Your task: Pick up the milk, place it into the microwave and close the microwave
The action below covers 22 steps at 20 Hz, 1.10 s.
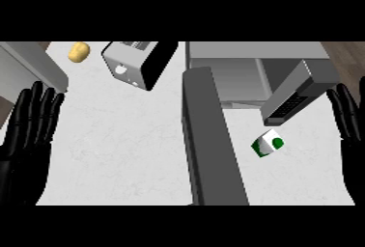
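Observation:
A small white and green milk carton (267, 144) stands on the pale counter (121, 144), right of the microwave's open door (210, 140). The grey microwave (253, 72) sits at the back right with its cavity open toward me and its control panel (296, 99) on the right side. My left hand (28, 135) rests open at the left edge, fingers pointing up. At the right edge my right hand (349, 125) is also open, fingers straight, a short way right of the carton and not touching it.
A silver toaster (135, 62) stands at the back, left of the microwave. A yellow potato-like item (79, 52) lies at the back left. The open door juts far forward across the counter's middle, splitting left from right.

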{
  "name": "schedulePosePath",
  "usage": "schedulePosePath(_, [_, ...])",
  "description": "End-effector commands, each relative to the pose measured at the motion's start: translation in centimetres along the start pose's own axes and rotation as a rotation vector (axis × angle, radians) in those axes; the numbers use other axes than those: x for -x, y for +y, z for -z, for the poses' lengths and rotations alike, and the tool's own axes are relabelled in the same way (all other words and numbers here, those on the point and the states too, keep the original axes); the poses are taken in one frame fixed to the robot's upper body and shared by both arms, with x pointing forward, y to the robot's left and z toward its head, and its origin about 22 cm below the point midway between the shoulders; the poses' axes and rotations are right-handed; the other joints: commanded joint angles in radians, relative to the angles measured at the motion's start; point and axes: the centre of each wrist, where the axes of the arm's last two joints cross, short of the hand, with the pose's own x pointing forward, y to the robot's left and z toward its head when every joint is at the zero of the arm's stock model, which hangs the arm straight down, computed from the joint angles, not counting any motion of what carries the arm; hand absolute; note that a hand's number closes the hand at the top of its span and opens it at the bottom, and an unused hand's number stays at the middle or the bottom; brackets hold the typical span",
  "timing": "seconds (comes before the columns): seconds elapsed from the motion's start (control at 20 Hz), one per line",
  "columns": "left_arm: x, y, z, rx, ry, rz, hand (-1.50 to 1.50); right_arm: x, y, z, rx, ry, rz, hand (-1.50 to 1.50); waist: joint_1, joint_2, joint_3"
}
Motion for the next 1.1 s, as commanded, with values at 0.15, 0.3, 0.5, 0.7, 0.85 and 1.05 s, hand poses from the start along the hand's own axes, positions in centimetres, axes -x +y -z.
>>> schedulePosePath(0.15, [-0.3, -2.0, 0.5, 0.000, -0.044, -0.005, -1.50, 0.4, -2.5, -0.9, -0.018, -0.023, -0.018, -1.50, 0.023, 0.022, 0.040])
schedulePosePath(0.3, [2.3, -2.8, -1.0, -0.061, 0.116, -0.140, -1.50, 1.9, -2.1, -2.5, -0.085, 0.128, 0.090, -1.50, 0.022, 0.025, 0.040])
schedulePosePath(0.5, [3.2, -4.9, -1.5, -0.048, 0.123, -0.173, -1.50, 2.6, -3.2, -5.2, -0.084, 0.154, 0.128, -1.50, 0.021, 0.021, 0.040])
schedulePosePath(0.7, [1.6, -8.3, -4.0, -0.055, 0.120, -0.170, -1.50, 4.0, -3.3, -8.4, -0.095, 0.157, 0.100, -1.50, 0.025, 0.020, 0.041])
schedulePosePath(0.85, [4.0, -11.2, -4.8, -0.042, 0.114, -0.142, -1.50, 3.9, -3.7, -9.8, -0.074, 0.183, 0.098, -1.50, 0.019, 0.021, 0.040])
schedulePosePath(1.05, [4.0, -9.5, -4.5, -0.050, 0.122, -0.173, -1.50, 5.3, -5.2, -12.1, -0.082, 0.222, 0.070, -1.50, 0.023, 0.021, 0.040])
